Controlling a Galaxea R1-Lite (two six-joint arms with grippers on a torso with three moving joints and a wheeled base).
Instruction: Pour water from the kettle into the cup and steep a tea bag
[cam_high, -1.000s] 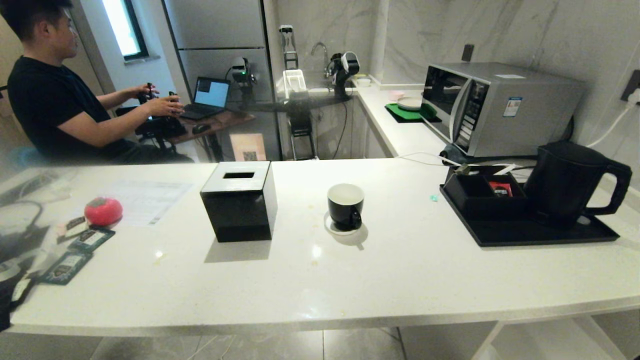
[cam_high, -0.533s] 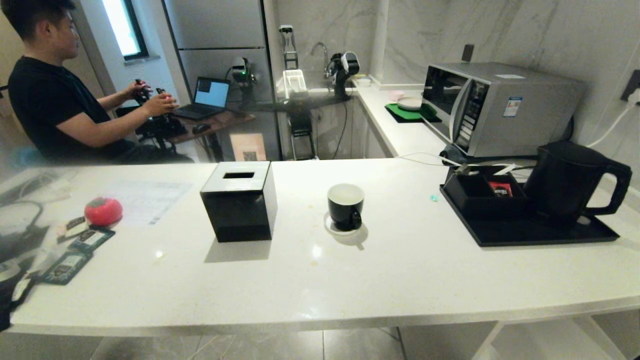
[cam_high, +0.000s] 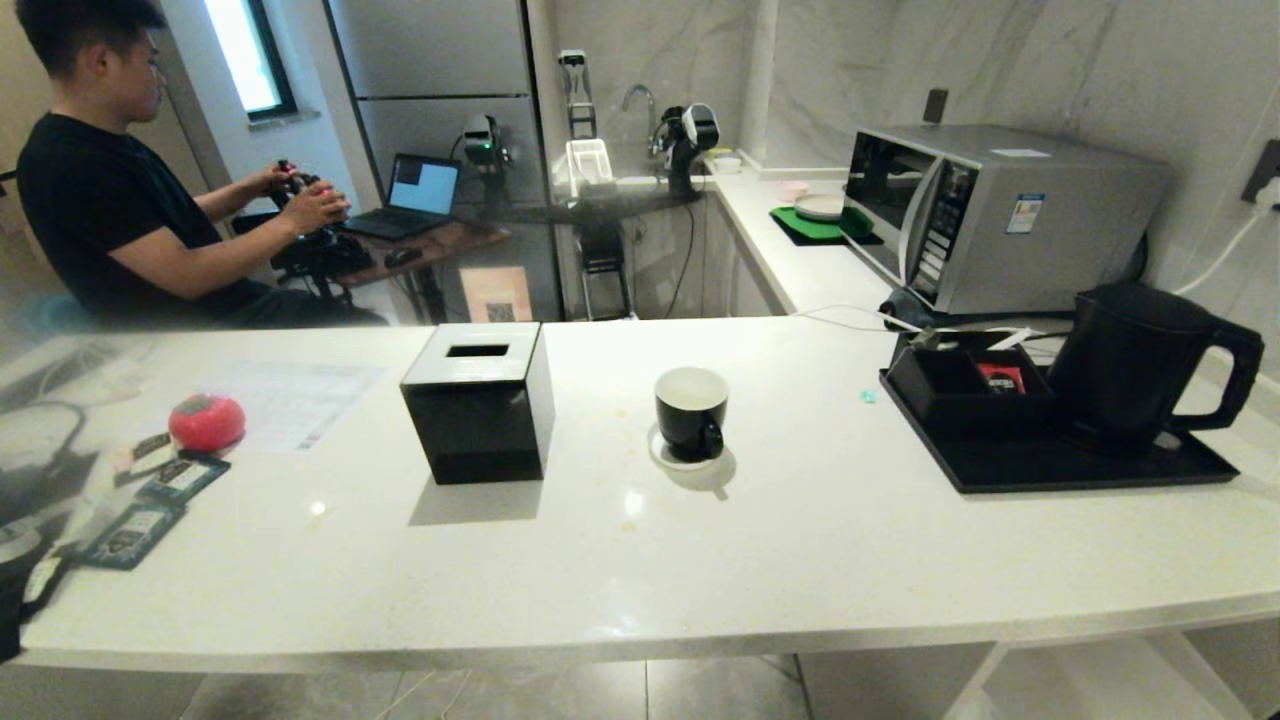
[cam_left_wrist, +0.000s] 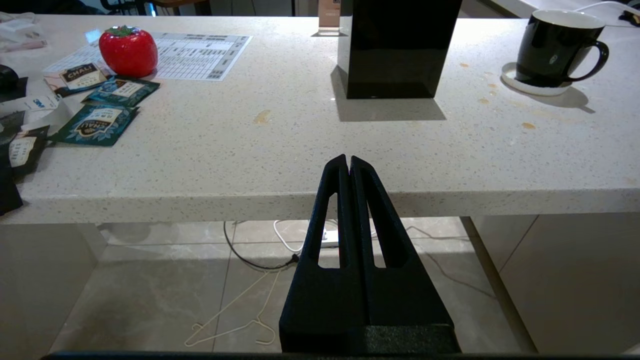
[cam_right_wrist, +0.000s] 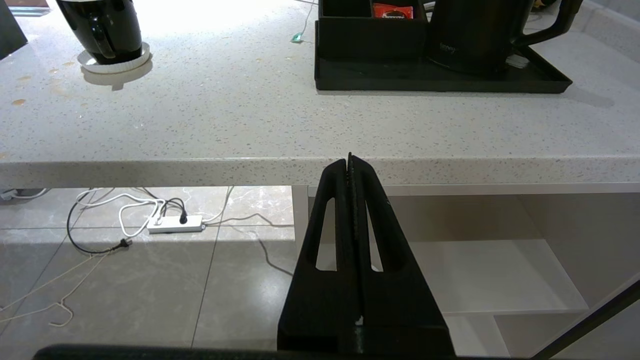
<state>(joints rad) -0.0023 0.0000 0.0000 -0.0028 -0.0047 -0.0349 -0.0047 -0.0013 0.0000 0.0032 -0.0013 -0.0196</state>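
I see a white speckled stone counter (cam_high: 800, 560) with a straight front edge. On it the kettle (cam_high: 1140, 365), matte black, tall, with a big loop handle and flat lid, stands upright at the right end of a shallow black rectangular tray (cam_high: 1050, 470). The tray also carries a black compartment box (cam_high: 960, 395) just beside the kettle, with a small red packet (cam_high: 1001, 376) in one section. The cup (cam_high: 691, 412), a glossy black mug with a white inside and small ear handle, sits on a round white coaster (cam_high: 668, 456) near the counter's middle, well apart from the tray. A tiny green tag (cam_high: 867, 397) lies on the bare stone between cup and tray; I cannot make out the tea bag itself. A glossy black cube tissue box (cam_high: 480, 405) stands left of the cup; further left lie a red tomato-shaped object (cam_high: 207, 422), flat teal sachets (cam_high: 180, 478) and a printed sheet (cam_high: 290, 395). My left gripper (cam_left_wrist: 348, 161) is held level before the counter's edge, its black fingers pressed together and empty. My right gripper (cam_right_wrist: 350, 160) is posed likewise, fingers pressed together, holding nothing. A person (cam_high: 110, 200) sits beyond the counter with hands on a controller
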